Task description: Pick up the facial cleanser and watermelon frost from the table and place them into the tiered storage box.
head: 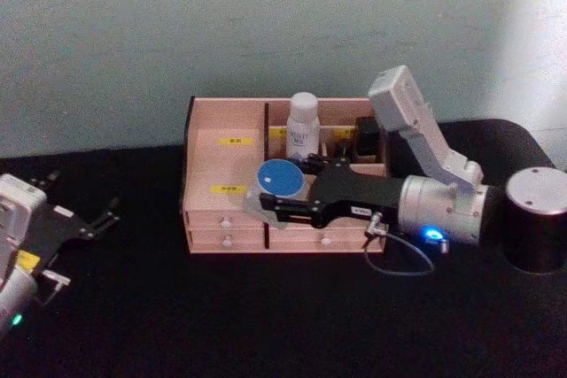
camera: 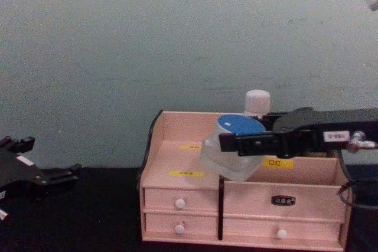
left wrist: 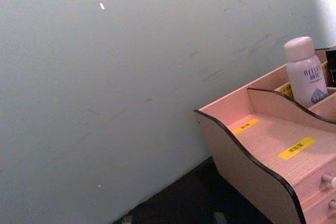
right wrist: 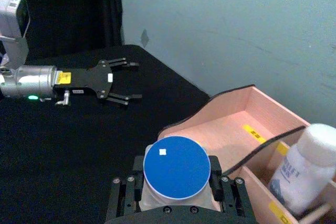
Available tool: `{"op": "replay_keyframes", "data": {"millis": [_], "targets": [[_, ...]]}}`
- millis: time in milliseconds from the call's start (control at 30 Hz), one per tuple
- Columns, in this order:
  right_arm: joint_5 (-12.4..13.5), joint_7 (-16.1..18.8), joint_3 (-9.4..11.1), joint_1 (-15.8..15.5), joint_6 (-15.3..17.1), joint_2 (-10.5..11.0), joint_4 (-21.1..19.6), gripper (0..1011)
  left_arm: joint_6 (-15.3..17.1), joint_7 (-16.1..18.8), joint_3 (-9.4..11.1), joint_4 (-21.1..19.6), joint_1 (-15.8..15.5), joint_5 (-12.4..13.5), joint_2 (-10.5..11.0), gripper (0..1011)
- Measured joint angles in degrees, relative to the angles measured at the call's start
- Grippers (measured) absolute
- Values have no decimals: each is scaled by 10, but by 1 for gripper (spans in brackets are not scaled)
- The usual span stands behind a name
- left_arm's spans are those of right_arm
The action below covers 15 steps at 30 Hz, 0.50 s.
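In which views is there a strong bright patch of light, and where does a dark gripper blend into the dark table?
Head view: glare washes the wall at the upper right corner. Left wrist view: the same kind of bright patch sits at the top right. Head view: the left gripper is hard to separate from the black table; its fingers look spread in the right wrist view.

One pale pink wooden tiered organiser [head: 226, 205] holds one white capped bottle [head: 302, 125]. One blue-lidded translucent jar [head: 280, 180] is present. Three white-knobbed drawers [camera: 181, 203] show, two black pincers [head: 292, 192] [head: 108, 214], one dark cylinder [head: 535, 219].
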Motion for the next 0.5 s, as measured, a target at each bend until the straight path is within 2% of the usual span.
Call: {"op": "replay_keyframes", "data": {"millis": [500], "targets": [[-31,-7,-33,61,-6,-60,90,729,0,0,0,0,0,0,0,1001]]}}
